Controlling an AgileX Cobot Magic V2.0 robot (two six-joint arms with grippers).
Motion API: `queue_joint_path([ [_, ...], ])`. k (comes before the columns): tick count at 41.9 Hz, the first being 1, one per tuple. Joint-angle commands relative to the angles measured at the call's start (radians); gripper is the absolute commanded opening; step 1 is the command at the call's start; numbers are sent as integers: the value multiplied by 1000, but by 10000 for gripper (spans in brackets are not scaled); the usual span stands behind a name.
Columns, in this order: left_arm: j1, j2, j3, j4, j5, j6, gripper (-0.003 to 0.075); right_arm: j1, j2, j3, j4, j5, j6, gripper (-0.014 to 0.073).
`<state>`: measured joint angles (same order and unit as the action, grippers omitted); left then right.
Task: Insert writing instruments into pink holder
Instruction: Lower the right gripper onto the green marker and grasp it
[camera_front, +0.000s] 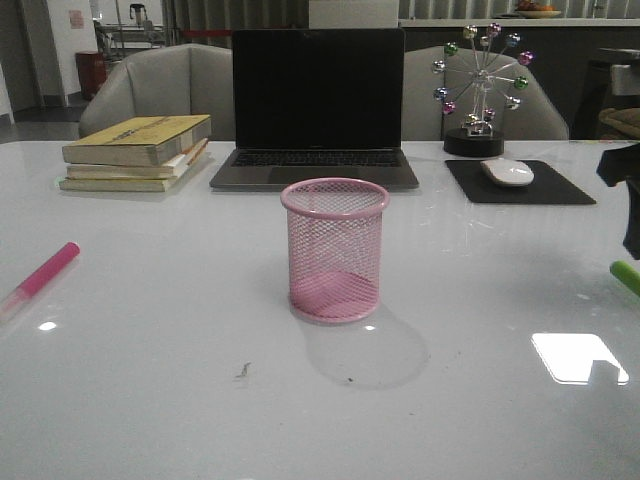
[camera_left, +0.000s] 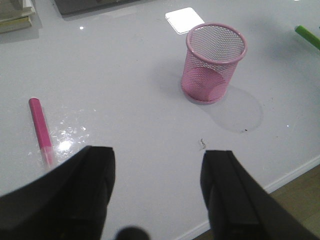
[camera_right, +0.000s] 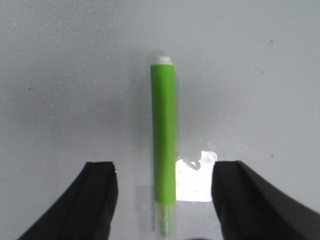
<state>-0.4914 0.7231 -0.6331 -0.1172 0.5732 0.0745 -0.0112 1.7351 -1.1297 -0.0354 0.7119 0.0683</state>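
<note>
The pink mesh holder (camera_front: 335, 251) stands upright and empty at the table's middle, also seen in the left wrist view (camera_left: 215, 62). A magenta marker (camera_front: 44, 273) lies flat at the far left (camera_left: 40, 128), ahead of and left of my open left gripper (camera_left: 157, 162), which holds nothing. At the right edge lies the lime green marker (camera_front: 626, 275). In the right wrist view this green marker (camera_right: 164, 145) lies lengthwise between the spread fingers of my open right gripper (camera_right: 165, 175), untouched. Only a dark part of the right arm (camera_front: 625, 190) shows in the front view.
Behind the holder sit a laptop (camera_front: 316, 110), a stack of books (camera_front: 135, 152) at back left, and a mouse (camera_front: 508, 172) on a black pad with a ball ornament (camera_front: 480, 90) at back right. The table's near edge (camera_left: 280, 182) lies close to the left gripper.
</note>
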Motion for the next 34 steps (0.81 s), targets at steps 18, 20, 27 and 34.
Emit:
queue_joint_path([
  [18,-6,1,-31,-15,-78,2,326,-23,250,-332,50,118,-115,518],
  [20,-6,1,-31,-15,-78,2,316,-23,261,-339,60,123,-125,518],
  [27,-6,1,-31,-15,-78,2,281,-23,271,-341,66,135,-129,467],
  [34,-6,1,-31,-15,-78,2,248,-23,271,-341,66,144,-129,255],
])
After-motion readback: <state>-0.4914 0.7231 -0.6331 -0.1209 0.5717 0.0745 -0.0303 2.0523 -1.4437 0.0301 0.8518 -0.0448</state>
